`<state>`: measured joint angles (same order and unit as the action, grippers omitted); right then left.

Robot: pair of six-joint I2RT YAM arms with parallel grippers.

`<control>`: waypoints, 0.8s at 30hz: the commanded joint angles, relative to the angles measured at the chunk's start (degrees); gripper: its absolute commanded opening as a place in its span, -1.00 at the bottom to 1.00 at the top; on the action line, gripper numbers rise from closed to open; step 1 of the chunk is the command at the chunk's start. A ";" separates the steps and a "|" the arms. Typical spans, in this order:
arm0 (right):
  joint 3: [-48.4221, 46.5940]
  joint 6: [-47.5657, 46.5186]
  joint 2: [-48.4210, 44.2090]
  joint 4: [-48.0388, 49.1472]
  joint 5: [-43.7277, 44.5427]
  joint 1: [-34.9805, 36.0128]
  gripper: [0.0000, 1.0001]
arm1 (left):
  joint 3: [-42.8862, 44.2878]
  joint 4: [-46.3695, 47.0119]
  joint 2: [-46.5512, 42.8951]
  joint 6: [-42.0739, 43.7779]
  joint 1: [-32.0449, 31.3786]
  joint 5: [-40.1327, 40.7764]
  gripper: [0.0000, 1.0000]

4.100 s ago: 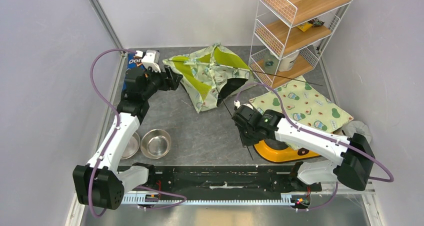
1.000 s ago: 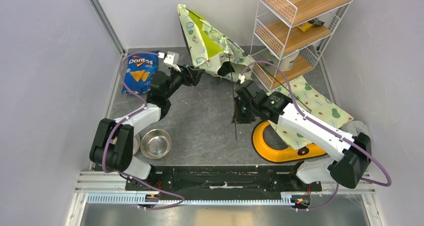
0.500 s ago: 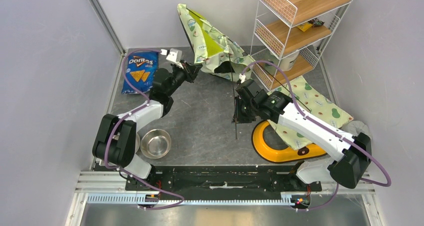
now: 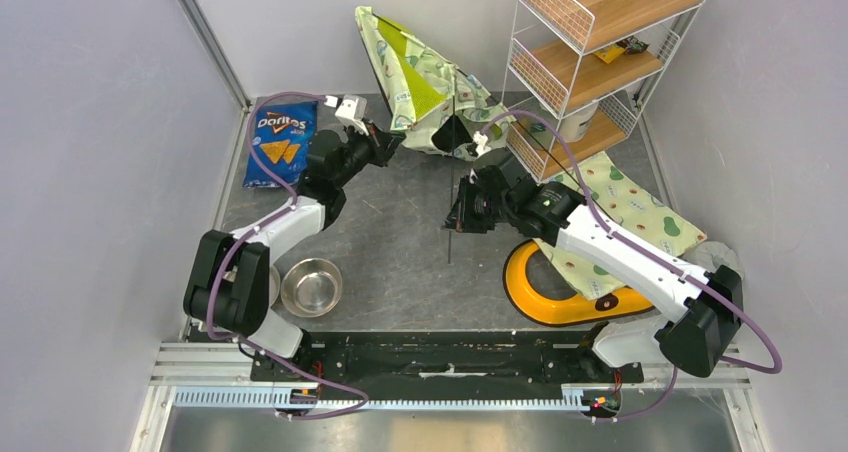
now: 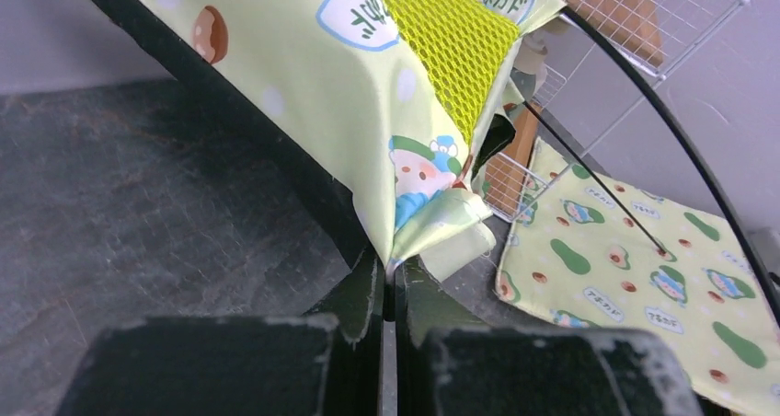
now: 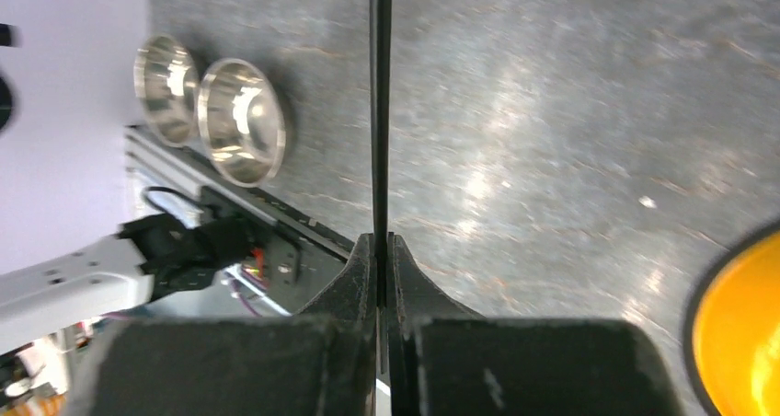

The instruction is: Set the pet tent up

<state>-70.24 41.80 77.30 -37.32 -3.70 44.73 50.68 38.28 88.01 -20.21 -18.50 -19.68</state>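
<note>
The pet tent (image 4: 420, 87), pale green with avocado print and lime mesh, stands half raised against the back wall. My left gripper (image 4: 392, 140) is shut on its lower left fabric corner; the left wrist view shows that corner (image 5: 432, 236) pinched between the jaws of the left gripper (image 5: 394, 267). My right gripper (image 4: 462, 212) hangs over the mid floor, shut on a thin black pole (image 4: 451, 242) that slants down from the tent. In the right wrist view the pole (image 6: 380, 112) runs straight out of the closed right gripper (image 6: 381, 241).
A Doritos bag (image 4: 279, 144) lies at the back left. Two steel bowls (image 4: 311, 286) sit by the left arm's base. A yellow curved object (image 4: 560, 292) and the matching printed mat (image 4: 620, 212) lie on the right. A wire shelf (image 4: 590, 52) stands at the back right.
My left gripper has closed on the tent's corner. My right gripper has shifted a little left and tilted, swinging the pole's lower end leftward.
</note>
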 commanded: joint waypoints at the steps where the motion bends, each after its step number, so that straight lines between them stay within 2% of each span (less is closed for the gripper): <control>1: -2.57 4.68 0.51 17.19 -0.66 -1.93 -1.00 | 4.56 -7.50 -2.63 -5.82 -0.56 -2.15 -0.96; 7: -2.51 11.30 3.44 28.59 -2.24 -1.92 -1.00 | 5.11 -8.27 -3.75 -10.31 -0.72 -3.36 -0.96; 14: -4.37 12.65 6.93 36.81 6.45 -2.16 -1.00 | 6.15 -15.56 -6.63 -13.65 -0.69 -4.78 -0.96; 24: -5.77 13.59 11.05 45.86 15.40 -3.74 -1.00 | -0.03 -21.00 -13.82 -15.31 -0.65 -4.66 -0.96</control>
<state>-73.32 56.40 86.32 1.17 -1.23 44.66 53.63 21.15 78.17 -33.04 -18.50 -21.06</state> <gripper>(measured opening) 0.020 0.047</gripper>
